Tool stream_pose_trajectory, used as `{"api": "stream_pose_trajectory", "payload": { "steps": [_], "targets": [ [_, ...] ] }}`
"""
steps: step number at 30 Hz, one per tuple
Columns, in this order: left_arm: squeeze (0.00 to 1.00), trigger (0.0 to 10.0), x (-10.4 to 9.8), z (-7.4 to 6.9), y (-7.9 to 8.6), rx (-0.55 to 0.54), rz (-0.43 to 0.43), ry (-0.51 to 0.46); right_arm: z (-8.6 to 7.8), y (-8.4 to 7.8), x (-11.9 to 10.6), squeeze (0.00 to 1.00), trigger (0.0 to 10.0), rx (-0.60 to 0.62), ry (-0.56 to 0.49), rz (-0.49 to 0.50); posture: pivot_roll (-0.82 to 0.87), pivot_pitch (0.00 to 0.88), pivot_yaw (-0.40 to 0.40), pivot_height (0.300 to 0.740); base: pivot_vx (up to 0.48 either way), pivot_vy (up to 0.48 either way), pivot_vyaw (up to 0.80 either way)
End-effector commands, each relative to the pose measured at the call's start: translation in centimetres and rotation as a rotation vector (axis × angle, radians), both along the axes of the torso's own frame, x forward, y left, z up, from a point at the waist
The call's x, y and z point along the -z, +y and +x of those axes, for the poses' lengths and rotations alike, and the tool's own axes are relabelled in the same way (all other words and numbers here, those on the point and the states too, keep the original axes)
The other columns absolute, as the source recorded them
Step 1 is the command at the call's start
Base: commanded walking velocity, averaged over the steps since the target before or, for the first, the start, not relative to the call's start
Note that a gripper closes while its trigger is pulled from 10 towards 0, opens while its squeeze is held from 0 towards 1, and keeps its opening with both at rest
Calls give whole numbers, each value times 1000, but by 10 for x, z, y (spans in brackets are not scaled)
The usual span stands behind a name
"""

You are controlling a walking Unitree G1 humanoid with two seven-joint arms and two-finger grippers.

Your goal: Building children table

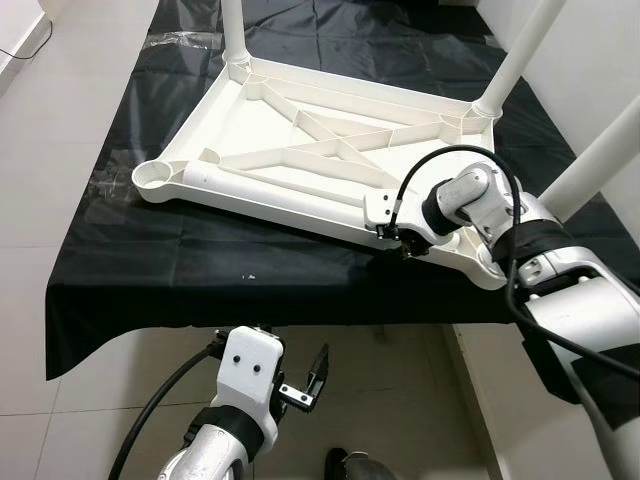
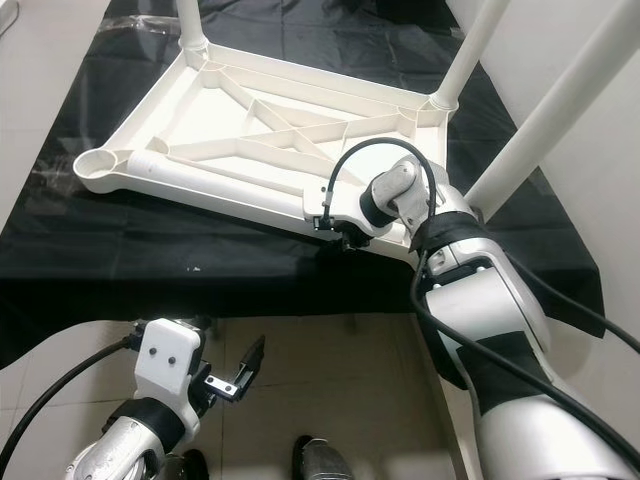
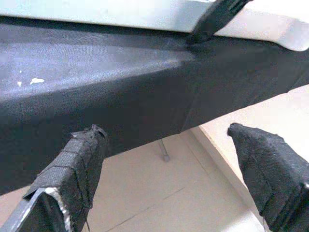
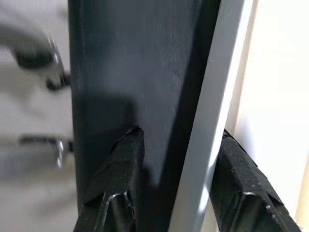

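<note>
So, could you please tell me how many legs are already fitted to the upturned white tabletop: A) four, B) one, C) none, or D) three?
D: three white legs stand in corner sockets of the tabletop, while the near left socket is an open hole.

You had a smooth white plastic tabletop [image 1: 300,140] with a slight sheen, lying on a thin black sheet [image 1: 200,260] that looked glossy and crinkled. Below the sheet, the floor tiles [image 1: 110,400] were smooth and pale.
</note>
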State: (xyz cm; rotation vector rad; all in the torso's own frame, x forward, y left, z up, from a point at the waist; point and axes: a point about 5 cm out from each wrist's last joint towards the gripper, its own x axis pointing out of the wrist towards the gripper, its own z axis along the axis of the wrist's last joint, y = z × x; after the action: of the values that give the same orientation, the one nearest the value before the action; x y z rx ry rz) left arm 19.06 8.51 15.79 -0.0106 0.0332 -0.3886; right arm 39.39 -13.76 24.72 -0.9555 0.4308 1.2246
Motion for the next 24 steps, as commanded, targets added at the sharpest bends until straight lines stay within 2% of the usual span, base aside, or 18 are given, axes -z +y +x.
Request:
{"api": "stream_pose_trajectory", "payload": {
  "steps": [1, 2, 4, 5, 7, 11, 18, 21, 24],
  "targets": [
    [0, 10000, 6, 0, -1, 9, -4, 21, -1, 15, -4, 0, 10000, -30, 37, 102, 33, 160, -98, 740, 0, 0, 0],
    [0, 10000, 6, 0, -1, 9, -4, 21, -1, 15, -4, 0, 10000, -30, 37, 102, 33, 160, -98, 740, 0, 0, 0],
    [0, 10000, 5, 1, -1, 8, -3, 11, -1, 32, -11, 0, 10000, -58, 25, 190, 37, 162, -102, 740, 0, 0, 0],
    [0, 10000, 5, 1, -1, 8, -3, 11, -1, 32, -11, 0, 10000, -58, 25, 190, 37, 162, -102, 740, 0, 0, 0],
    [0, 10000, 5, 2, -1, 7, -5, 5, -1, 42, -14, 0, 10000, -67, 12, 229, 37, 163, -103, 740, 0, 0, 0],
    [0, 10000, 5, 2, -1, 6, -6, 1, 1, 51, -11, 0, 10000, -41, -28, 228, 39, 170, -107, 740, 0, 0, 0],
    [0, 10000, 4, 0, -1, 5, -11, -4, 1, 59, -2, 0, 10000, -36, -34, 189, 35, 179, -111, 740, 0, 0, 0],
    [0, 10000, 4, 0, -2, 6, -14, -3, 2, 63, -1, 0, 10000, -8, -50, 194, 35, 179, -111, 740, 0, 0, 0],
    [0, 10000, 4, -1, -3, 9, -17, -3, 3, 69, -5, 0, 10000, 20, -51, 250, 36, 188, -112, 740, 0, 0, 0]
  ]
}}
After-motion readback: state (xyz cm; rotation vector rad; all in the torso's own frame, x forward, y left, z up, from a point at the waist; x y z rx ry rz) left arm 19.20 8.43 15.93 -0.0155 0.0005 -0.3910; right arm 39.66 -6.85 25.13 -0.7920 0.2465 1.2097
